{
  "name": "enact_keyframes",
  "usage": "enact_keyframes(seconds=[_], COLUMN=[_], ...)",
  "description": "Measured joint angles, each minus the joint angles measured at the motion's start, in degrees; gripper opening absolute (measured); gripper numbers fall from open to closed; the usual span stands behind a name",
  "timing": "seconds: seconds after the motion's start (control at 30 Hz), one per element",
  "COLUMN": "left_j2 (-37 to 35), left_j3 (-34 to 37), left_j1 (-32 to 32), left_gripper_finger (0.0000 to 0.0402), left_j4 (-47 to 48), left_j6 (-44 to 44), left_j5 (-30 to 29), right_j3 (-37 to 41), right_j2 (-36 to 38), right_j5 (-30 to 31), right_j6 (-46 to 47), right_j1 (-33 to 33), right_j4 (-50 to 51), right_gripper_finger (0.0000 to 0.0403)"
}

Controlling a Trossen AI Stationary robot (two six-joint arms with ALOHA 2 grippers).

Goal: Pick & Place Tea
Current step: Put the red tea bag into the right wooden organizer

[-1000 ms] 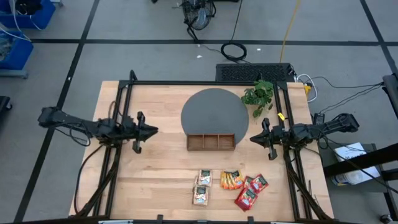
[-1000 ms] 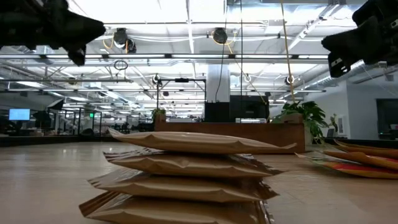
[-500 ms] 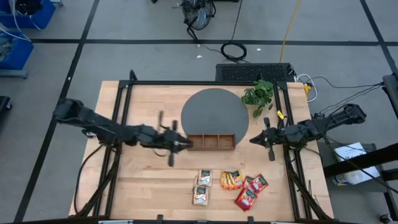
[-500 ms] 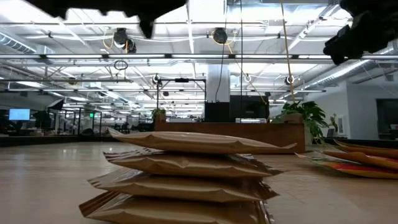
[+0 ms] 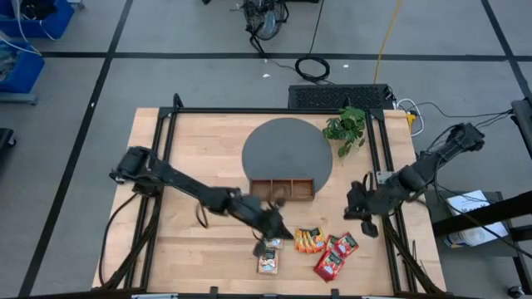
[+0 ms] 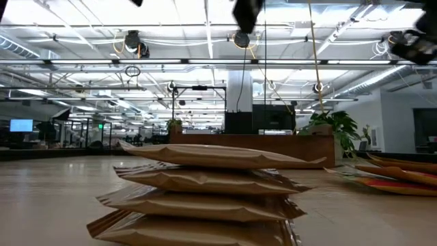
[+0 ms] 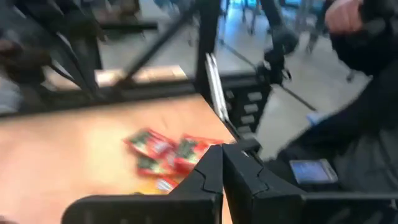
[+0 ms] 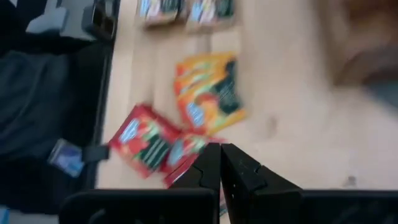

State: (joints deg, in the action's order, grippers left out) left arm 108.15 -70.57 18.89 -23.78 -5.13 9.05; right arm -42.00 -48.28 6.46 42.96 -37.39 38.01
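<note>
Reaching diagonally across the wooden table [image 5: 191,249], the left arm carries the left gripper [image 5: 274,226] above the nearest beige-green sachets [image 5: 271,249], its two dark fingers [image 7: 208,174] pressed together and grasping nothing. On the opposite side, the right gripper [image 5: 359,205] hangs near the table's right edge, just beyond the red sachets [image 5: 334,256], its fingers [image 8: 208,168] likewise clenched on nothing. All the tea lies loose on the front part of the table: two small beige-green piles one behind the other toward the left, the orange-yellow sachets [image 5: 310,240] fanned out in the middle, and the red ones overlapping on the right, touching the orange-yellow group. From the right wrist, the red sachets [image 8: 152,143] and the orange-yellow sachets [image 8: 208,90] show just ahead of the closed fingertips, with the beige-green ones farther off. From the left wrist, the red sachets [image 7: 165,152] appear beyond the closed fingertips, near the table's corner. Behind the tea stands the three-slot wooden tray [image 5: 283,189], set against the front edge of a round grey mat [image 5: 287,149], all three of its compartments without sachets. A small green plant [image 5: 347,126] sits at the mat's right. From table height, a stack of beige-green sachets [image 6: 205,195] fills the foreground, seen edge-on.
</note>
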Motion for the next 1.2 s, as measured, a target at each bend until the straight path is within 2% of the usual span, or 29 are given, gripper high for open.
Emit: enact_keyframes(seconds=[0.1,0.27,0.37,0.5,0.57,0.7,0.8,0.9,1.03,1.2], left_j2=[4.41,10.1,12.92,18.69,21.02,25.24,28.21,29.87,29.41,29.63], left_j3=[-6.51,-13.71,-17.16,-22.96,-26.75,-34.81,-38.69,-41.27,-41.48,-41.21], left_j1=[2.46,5.78,6.86,7.61,7.6,6.58,6.18,6.26,6.23,5.73], left_gripper_finger=[0.0005,0.0028,0.003,0.0012,0.0005,0.0017,0.0025,0.0027,0.0028,0.0025], left_j4=[2.35,5.68,5.53,6.89,10.75,14.89,18.03,20.06,19.36,20.25], left_j6=[0.18,-0.47,-2.32,-2.55,-2.89,-4.62,-4.19,-2.37,-0.19,0.05], left_j5=[-0.04,-1.92,-3.8,-3.69,-3.25,-3.63,-3.56,-3.53,-3.77,-4.56], right_j3=[0.02,0.07,0.07,0.07,0.07,0.09,0.09,0.09,0.94,5.27], right_j2=[-3.07,-10.62,-15.91,-22.32,-24.69,-28.77,-31.54,-33.27,-32.67,-28.24], right_j5=[4.65,14.31,17.74,16.89,16.14,14.93,12.21,9.8,11.04,13.54], right_j6=[9.09,22.59,25.83,25.96,27.2,26.12,22.38,23.1,25.09,25.17], right_j1=[-8.04,-20.69,-25.67,-28.57,-28.74,-28.74,-28.73,-28.36,-28.36,-28.78], right_j4=[-1.2,-5.75,-12.64,-22.86,-25.09,-29.77,-33.95,-33.25,-29.64,-29.98], right_gripper_finger=[0.0,0.0,0.0,0.0,0.0,0.0006,0.0035,0.0076,0.0135,0.0194])
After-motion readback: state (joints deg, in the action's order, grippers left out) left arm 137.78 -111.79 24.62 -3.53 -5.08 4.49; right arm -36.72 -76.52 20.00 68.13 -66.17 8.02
